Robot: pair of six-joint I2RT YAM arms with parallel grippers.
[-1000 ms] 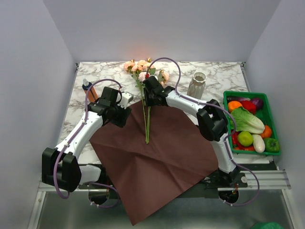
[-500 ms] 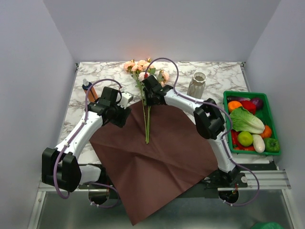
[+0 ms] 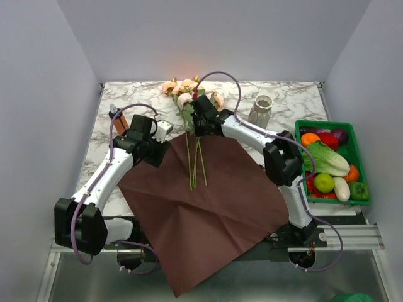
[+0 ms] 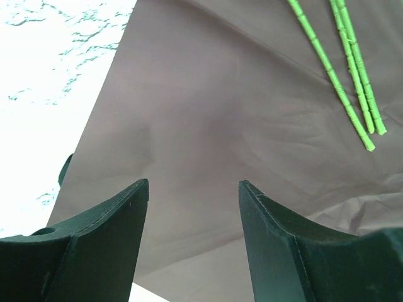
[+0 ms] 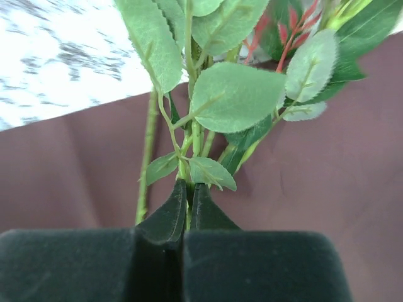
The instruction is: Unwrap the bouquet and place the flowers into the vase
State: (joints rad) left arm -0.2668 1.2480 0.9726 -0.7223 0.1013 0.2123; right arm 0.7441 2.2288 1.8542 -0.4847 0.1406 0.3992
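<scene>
Now that the right gripper [image 5: 187, 196] has snapped shut on the flowers [image 5: 236, 94], their stems splay over the dark red paper [image 3: 208, 207]; left gripper [image 4: 192, 184] hangs open. Vase [image 3: 259, 111] next, I'd say.

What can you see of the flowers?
The flowers are pink-peach roses with green leaves on long, thin, plastic-looking green stems. They are lying down, with the blooms over the marble table and the stem ends on the dark red paper. The right gripper is shut on a stem just below the leaves.

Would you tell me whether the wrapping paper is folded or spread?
Spread: the paper lies open as a creased square, flower stems resting on it.
</scene>
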